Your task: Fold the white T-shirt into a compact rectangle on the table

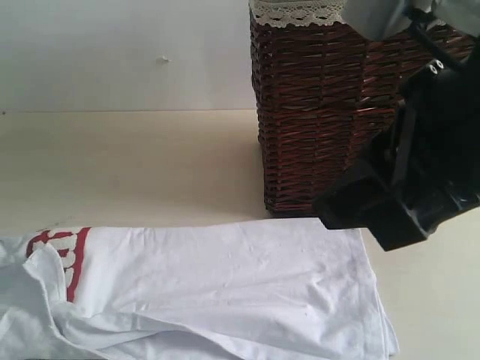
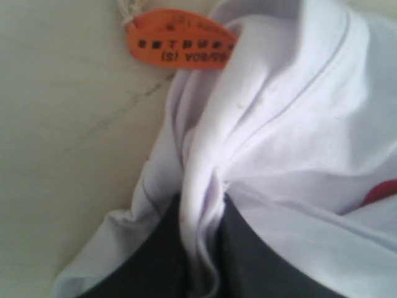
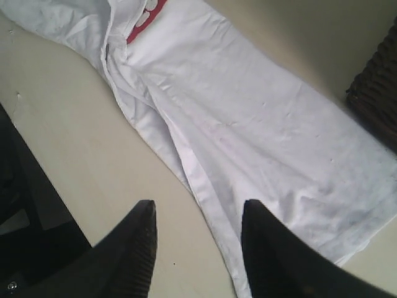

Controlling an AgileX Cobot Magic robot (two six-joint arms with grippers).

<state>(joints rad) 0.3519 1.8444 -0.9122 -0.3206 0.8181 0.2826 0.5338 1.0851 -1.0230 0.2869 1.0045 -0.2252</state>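
Observation:
The white T-shirt (image 1: 225, 292) lies in a long folded strip across the table (image 1: 135, 165), red letters (image 1: 64, 251) showing at its left end. My left gripper (image 2: 201, 248) is shut on a bunched fold of the white T-shirt (image 2: 291, 124), close to its orange tag (image 2: 180, 46); this gripper is out of the exterior view. My right gripper (image 3: 198, 214) hangs open high above the table (image 3: 74, 143) and the white T-shirt (image 3: 260, 130), holding nothing. The right arm (image 1: 412, 172) shows as a black mass at the right.
A dark brown wicker basket (image 1: 322, 112) with cream lace trim (image 1: 296, 13) stands at the back right, just behind the shirt's right end; its corner (image 3: 378, 93) shows in the right wrist view. A plain white wall (image 1: 112, 52) lies behind the table.

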